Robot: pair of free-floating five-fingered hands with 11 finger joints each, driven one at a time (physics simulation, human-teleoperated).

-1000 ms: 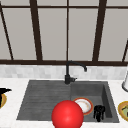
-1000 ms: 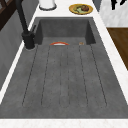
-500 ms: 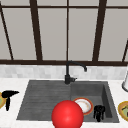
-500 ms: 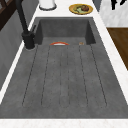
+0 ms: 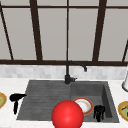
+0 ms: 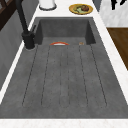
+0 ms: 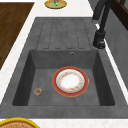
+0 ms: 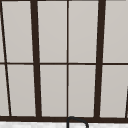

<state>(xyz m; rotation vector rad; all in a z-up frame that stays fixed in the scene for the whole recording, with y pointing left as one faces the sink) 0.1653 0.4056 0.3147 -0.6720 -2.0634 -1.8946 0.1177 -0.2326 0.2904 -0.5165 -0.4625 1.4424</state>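
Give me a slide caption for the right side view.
Red-rimmed plate lying flat in the sink basin, black faucet behind.

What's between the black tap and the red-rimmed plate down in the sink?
Nothing: in the right side view, bare grey sink floor and wall lie between the tap and the plate.

Colours at the dark grey speckled sink

Round white plate with a red-and-gold patterned rim; glossy red ball at its 8 o'clock; matte black left hand and right hand.
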